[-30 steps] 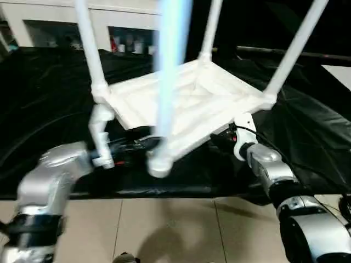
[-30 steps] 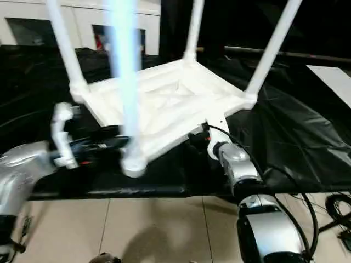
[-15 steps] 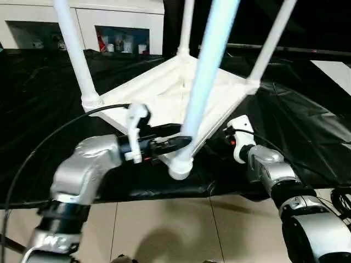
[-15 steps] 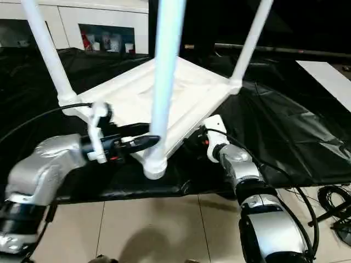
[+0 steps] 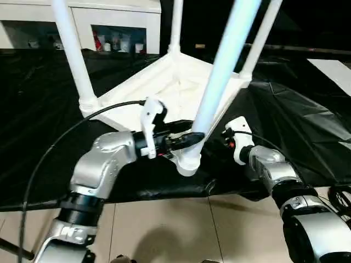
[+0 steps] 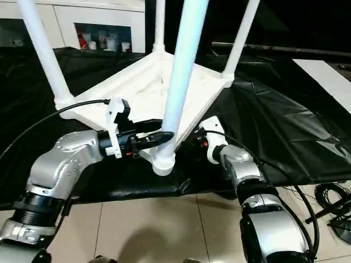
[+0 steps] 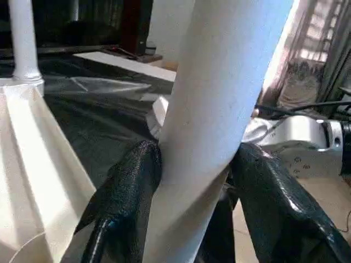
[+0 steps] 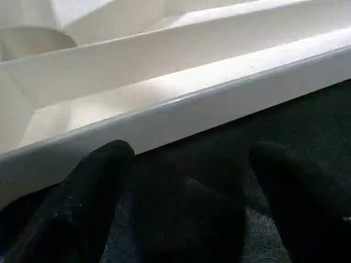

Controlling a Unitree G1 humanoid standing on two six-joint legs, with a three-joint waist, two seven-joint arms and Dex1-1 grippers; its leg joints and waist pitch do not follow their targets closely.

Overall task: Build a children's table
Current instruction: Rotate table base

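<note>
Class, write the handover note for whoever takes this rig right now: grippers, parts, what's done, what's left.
Left gripper: shut on the nearest leg, just above its corner socket.
Right gripper: open, fingers at the tabletop edge, holding nothing.
Parts: tabletop upside down on black sheeting; all four legs stand in the corner sockets.
Done: legs fitted.
Left: check that the nearest leg is seated, release, turn the table upright.
</note>
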